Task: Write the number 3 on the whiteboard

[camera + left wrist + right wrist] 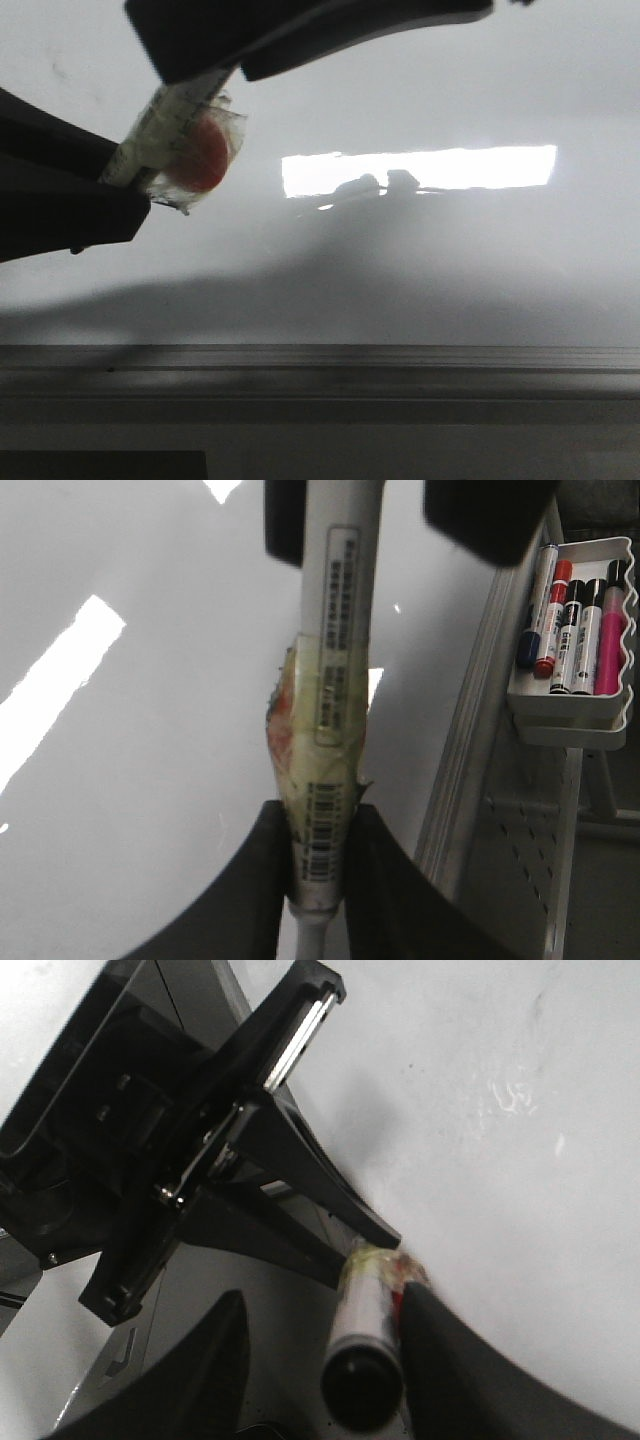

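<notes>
The whiteboard (pixel 450 270) is glossy white-grey with a grey frame (pixel 320 365); it also shows in the left wrist view (pixel 150 780) and the right wrist view (pixel 520 1160). No drawn number 3 is in view. My left gripper (pixel 130 180) (pixel 320 850) is shut on a white marker pen (pixel 165 125) (pixel 335 680) wrapped in tape with a red patch (pixel 200 155). My right gripper (pixel 215 75) (pixel 325 1300) is open around the pen's black-capped end (pixel 360 1385); one finger is beside the pen, the other stands apart.
A bright rectangular light glare (pixel 420 168) lies on the board. A white tray (pixel 620 695) with several coloured markers hangs beside the board's frame. The left gripper's black body (pixel 200 1160) fills much of the right wrist view.
</notes>
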Robot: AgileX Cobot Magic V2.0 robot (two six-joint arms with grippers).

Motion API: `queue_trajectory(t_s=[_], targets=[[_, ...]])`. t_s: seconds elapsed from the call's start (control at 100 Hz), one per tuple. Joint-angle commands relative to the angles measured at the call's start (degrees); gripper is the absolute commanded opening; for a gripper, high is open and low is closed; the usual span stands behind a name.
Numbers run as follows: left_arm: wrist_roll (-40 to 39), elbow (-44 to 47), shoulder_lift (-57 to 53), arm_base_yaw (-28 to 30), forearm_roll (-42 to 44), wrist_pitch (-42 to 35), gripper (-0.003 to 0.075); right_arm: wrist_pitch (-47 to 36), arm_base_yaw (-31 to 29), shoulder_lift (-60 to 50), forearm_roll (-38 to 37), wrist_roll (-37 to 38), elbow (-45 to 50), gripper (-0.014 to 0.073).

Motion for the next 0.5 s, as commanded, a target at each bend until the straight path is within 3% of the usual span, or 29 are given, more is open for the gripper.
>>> queue_trajectory(t_s=[0.0,0.11,0.18,0.27,0.34,0.49], targets=[[0.0,-1.38,-0.59,-0.27,-0.33,-4.54,-0.002,-2.26,0.88,1.45,0.99,-0.75,-3.53,0.0311],[0.0,-1.38,-0.59,-0.27,-0.33,-4.54,-0.002,-2.49,0.88,3.51,0.89,-0.75,-4.39,0.0279],[0.0,-1.38,-0.59,-0.27,-0.44,-4.54,-0.0019,-3.08,0.88,3.83,0.89,-0.75,-4.39,0.0157],[0.0,-1.38,-0.68,-0.27,-0.67,-4.55,0.0007,-3.73,0.88,3.83,0.53,-0.75,-4.39,-0.0072],[0.0,-1.38,-0.71,-0.27,-0.92,-4.55,0.0084,-3.83,0.88,3.83,0.42,-0.61,-4.39,-0.0057],[0.0,-1.38,-0.96,-0.27,-3.05,-4.55,0.0346,-3.83,0.88,3.83,0.25,-0.61,-4.39,-0.0057]])
